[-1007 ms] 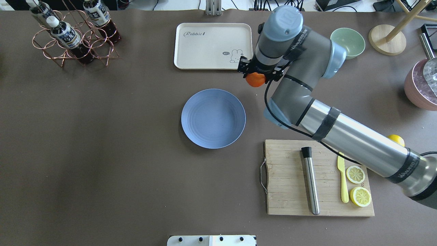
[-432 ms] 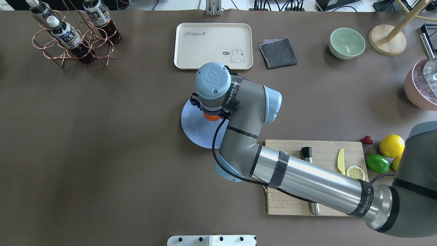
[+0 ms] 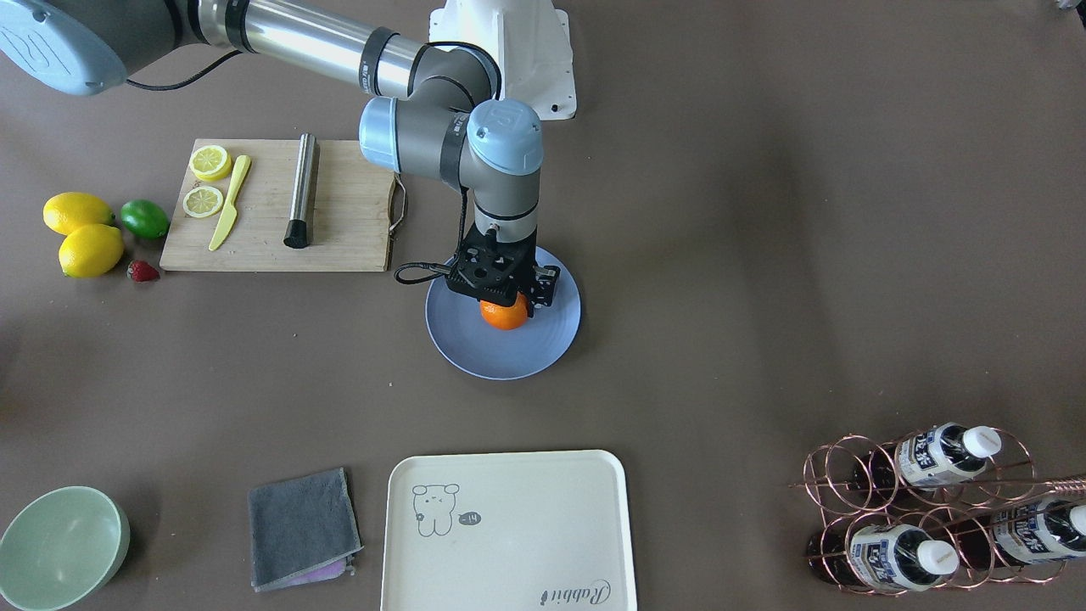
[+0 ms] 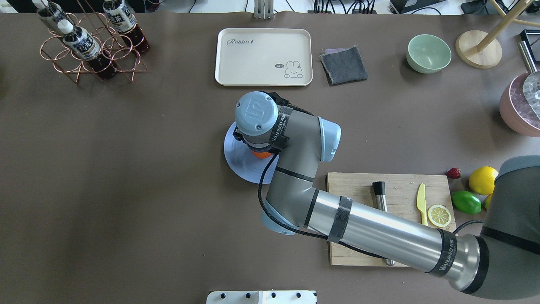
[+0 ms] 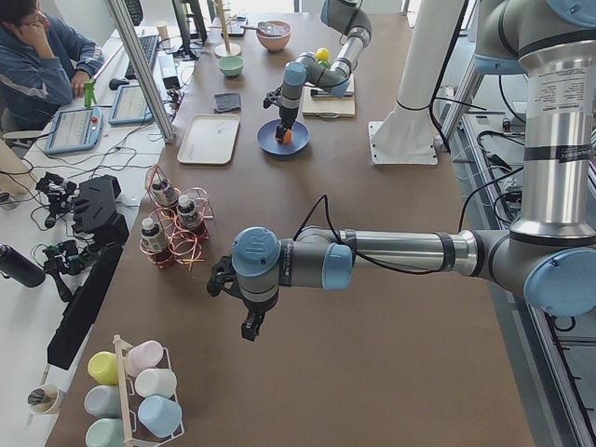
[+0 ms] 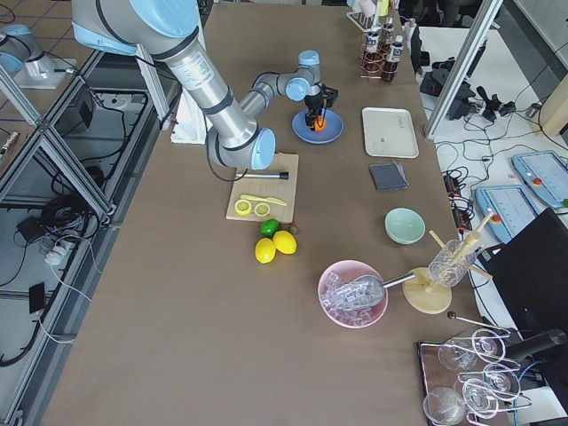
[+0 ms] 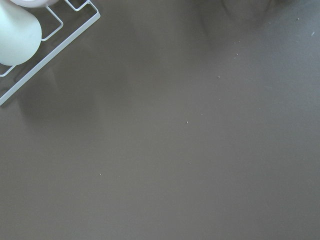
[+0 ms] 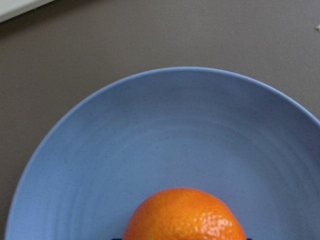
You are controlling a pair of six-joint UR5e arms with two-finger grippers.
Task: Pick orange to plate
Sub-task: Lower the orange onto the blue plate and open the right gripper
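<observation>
The carry looks all but finished to me. My right pincer point(image 3: 507, 300) hangs straight down over the plate point(image 3: 547, 344) with its jaws closed around the orange point(image 3: 504, 316), and the fruit sits over the middle of the dish, well inside the rim. In the right wrist view the orange point(image 8: 185, 216) fills the bottom edge with the plate point(image 8: 170, 130) spread out beneath it. I cannot tell from any view whether the fruit already touches the plate or hangs just above it. What is left, as I judge it, is to set it down if it is not yet down, let go, and lift the arm away.

The left pincer point(image 5: 248, 324) shows only in the left side view, far from the plate over bare worktop point(image 4: 126, 190), and I cannot tell whether it is wide or narrow.

As for containers, the plate carries nothing but the orange. The pale green bowl point(image 3: 61, 543) has nothing I can see inside. The cream tray point(image 3: 509, 543) bears only its printed drawing. The pink bowl point(image 6: 353, 295) holds clear, ice-like pieces and a metal scoop. The copper rack point(image 3: 925, 509) holds 3 bottles standing upright. The cutting board point(image 3: 339, 229) carries 2 lemon slices, a yellow knife and a metal cylinder.
</observation>
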